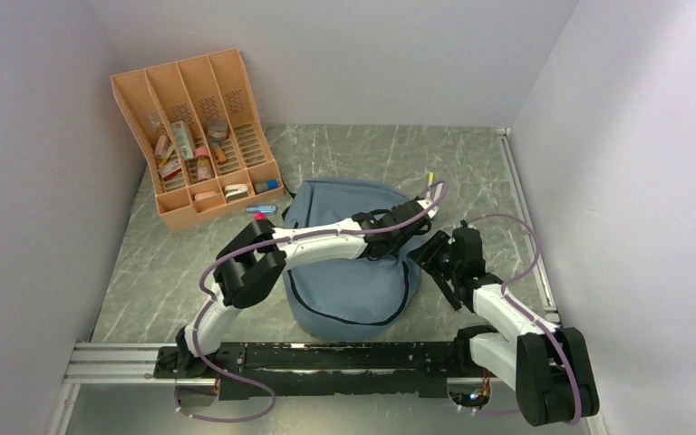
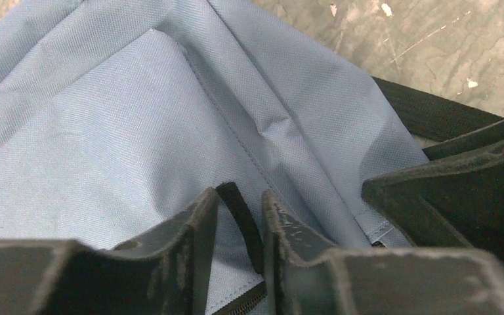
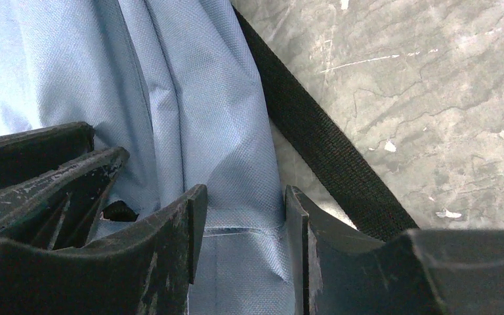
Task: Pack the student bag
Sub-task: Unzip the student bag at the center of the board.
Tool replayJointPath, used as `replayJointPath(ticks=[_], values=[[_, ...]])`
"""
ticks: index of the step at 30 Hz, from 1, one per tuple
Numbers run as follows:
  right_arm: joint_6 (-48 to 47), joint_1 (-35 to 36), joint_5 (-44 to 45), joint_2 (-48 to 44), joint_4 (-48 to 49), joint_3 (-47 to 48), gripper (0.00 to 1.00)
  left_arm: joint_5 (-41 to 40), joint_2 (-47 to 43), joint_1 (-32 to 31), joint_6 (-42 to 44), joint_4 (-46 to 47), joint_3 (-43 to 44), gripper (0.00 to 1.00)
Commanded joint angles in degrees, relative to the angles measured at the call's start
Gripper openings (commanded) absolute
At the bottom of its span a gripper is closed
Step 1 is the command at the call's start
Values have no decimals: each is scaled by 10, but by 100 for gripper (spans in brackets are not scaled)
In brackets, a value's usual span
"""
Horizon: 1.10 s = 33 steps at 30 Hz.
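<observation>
Top external view: your student bag (image 1: 349, 290) lies mid-table, long axis near-to-far, zip-curved end nearest. Your right gripper (image 3: 241, 200) straddles its fabric fold. Your left gripper (image 2: 239, 200) stands narrow around a black pull (image 2: 244, 226); grip cannot be told.

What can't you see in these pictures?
Inside of the bag: every view, fabric covers it.
Bits in the rack: top view, too small to name.
Left gripper: left wrist view, unclear whether it pinches the black tab.
</observation>
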Motion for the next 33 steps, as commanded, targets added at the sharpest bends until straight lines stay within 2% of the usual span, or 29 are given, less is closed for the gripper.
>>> replayJointPath(ticks=[1,7,18,33], values=[[1,-4,-19,1,11,-4,50,-21,7,-6,11,-7,17,30],[2,-4,-21,5,14,-2,50,-25,-8,-6,5,-3,18,6],[-10,-5,3,-35,-38,44,51,-14,-52,-6,-5,14,8,5],[-7,-5,-18,8,-19,95,61,-9,-91,-6,-26,43,-41,5]])
